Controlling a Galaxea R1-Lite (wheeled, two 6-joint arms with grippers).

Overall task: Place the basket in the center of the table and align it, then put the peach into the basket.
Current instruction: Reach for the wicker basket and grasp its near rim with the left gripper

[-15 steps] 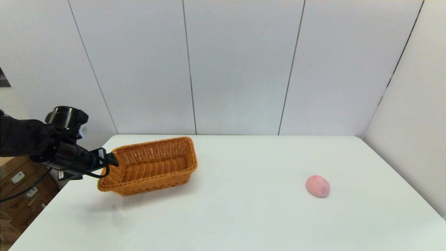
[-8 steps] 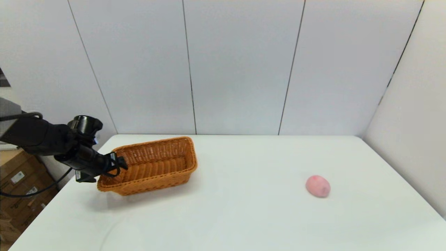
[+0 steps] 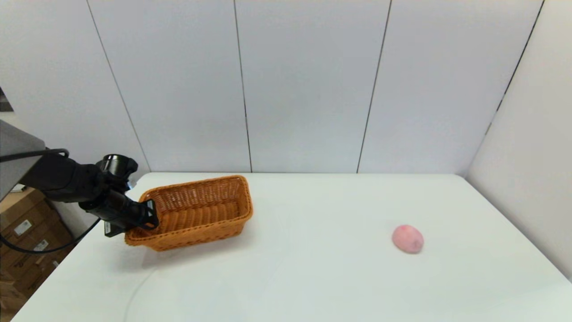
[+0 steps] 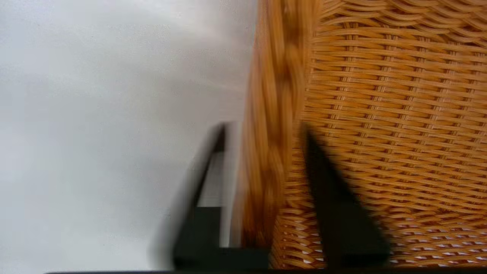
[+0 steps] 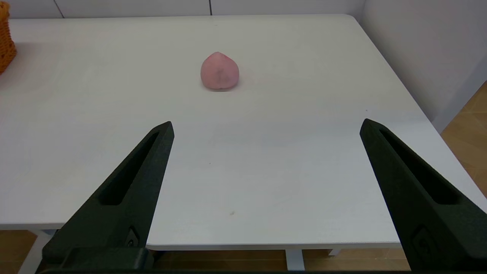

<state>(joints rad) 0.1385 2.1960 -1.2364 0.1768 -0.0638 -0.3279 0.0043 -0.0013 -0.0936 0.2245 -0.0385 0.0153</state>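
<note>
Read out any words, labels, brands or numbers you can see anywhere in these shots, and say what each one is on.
No text can be read.
Cardboard boxes left of the table: white stickers, too small to read.
Left gripper at the basket rim: small pale label on its underside, unreadable.
Basket and peach: no writing seen.

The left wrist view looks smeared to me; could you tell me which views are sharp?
Left wrist view: the left gripper and the basket rim are motion-blurred. Head view: sharp, soft shadow beside the basket. Right wrist view: sharp on the peach and right gripper.
</note>
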